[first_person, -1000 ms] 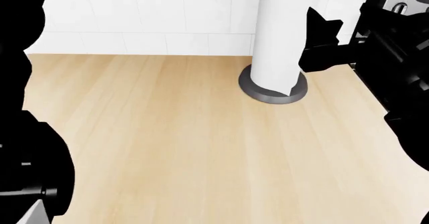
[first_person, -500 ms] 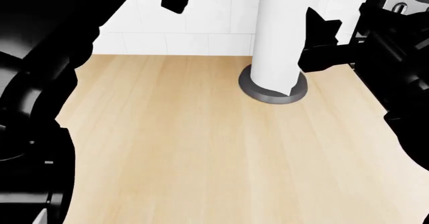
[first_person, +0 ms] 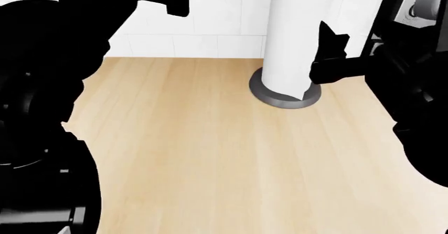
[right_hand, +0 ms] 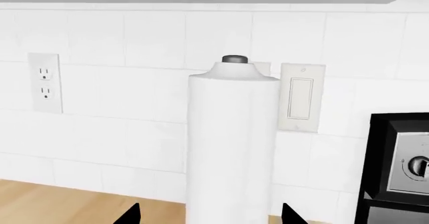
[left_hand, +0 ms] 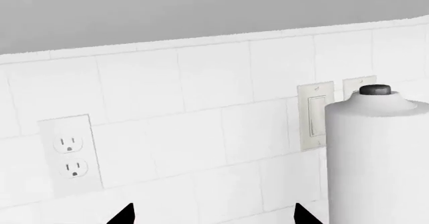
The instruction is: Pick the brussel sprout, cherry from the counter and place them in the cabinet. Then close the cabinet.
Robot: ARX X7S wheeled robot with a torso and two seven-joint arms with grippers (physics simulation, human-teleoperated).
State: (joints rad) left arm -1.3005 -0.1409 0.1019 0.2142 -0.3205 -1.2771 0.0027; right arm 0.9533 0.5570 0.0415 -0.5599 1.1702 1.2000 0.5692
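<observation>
1. Where our head camera looks down, we see the counter, a broad pale wood-grain surface, running back to a white tiled wall.
2. We take the paper towel roll as our landmark: a tall white upright roll on a round grey base, standing on the counter close to the wall.
3. We see neither the brussel sprout nor the cherry in any view, so we cannot say where they lie.
4. Our left arm is a large black shape well to the left of the roll, raised above the counter.
5. Our left gripper shows in its wrist view only as two black fingertips with a wide gap between them, so it is spread and holds nothing.
6. Beyond those tips we see a double power outlet on the wall, and a light switch on the wall just behind the roll.
7. Our right gripper likewise shows two black tips set wide apart, spread and holding nothing, pointed at the roll.
8. From the head camera, our right arm sits just to the right of the roll, with one black fingertip overlapping the roll's edge.
9. Right of the roll stands a black appliance with a round knob.
</observation>
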